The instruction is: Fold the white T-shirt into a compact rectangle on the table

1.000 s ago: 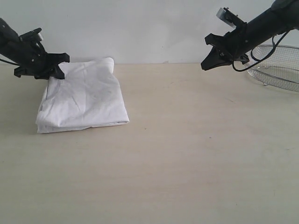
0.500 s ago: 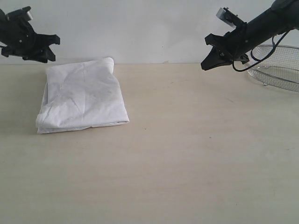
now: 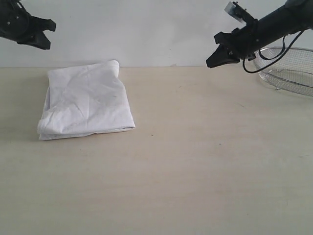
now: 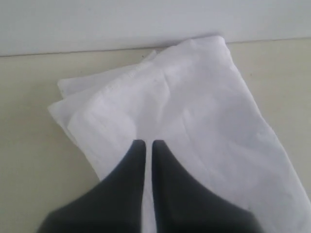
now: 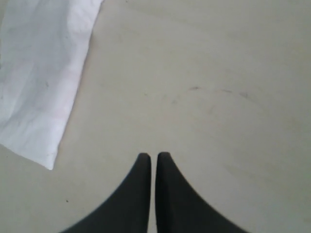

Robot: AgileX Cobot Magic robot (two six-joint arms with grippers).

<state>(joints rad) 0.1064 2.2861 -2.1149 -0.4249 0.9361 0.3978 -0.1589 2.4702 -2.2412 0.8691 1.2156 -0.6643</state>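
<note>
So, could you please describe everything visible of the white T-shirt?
The white T-shirt lies folded into a rough rectangle of several layers on the table, left of centre and near the far edge in the exterior view. It looks like soft, lightly creased cotton; only plain white shows, no lettering or tag. Stacked edges show along its near side. Only the table touches it; the left gripper hangs shut above, clear of the cloth.
</note>
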